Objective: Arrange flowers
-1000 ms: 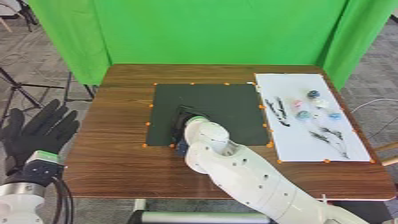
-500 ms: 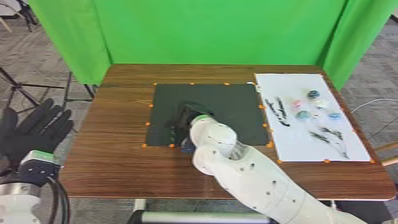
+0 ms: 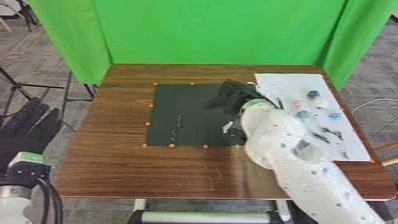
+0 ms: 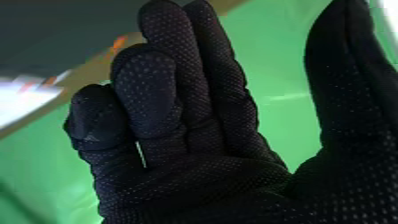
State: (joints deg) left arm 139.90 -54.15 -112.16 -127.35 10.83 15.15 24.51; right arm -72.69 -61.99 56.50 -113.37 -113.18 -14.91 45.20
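**Dark sprig (image 3: pixel 179 122) on the black mat (image 3: pixel 194 102), flower heads (image 3: pixel 303 115) on the white sheet (image 3: pixel 282 82)**

Nearest, the left hand (image 3: pixel 21 141) lies beside the brown wooden surface (image 3: pixel 115 170), fingers loosely spread. The sprig lies lengthwise on the mat; leafy stems (image 3: pixel 330 133) rest on the sheet. Farther off, the right hand (image 3: pixel 234 96) is over the mat's right side, open, its slightly bent fingers close together and thumb well apart. Blue and pink flower heads sit on the sheet. A green curtain (image 3: pixel 213 32) hangs beyond.
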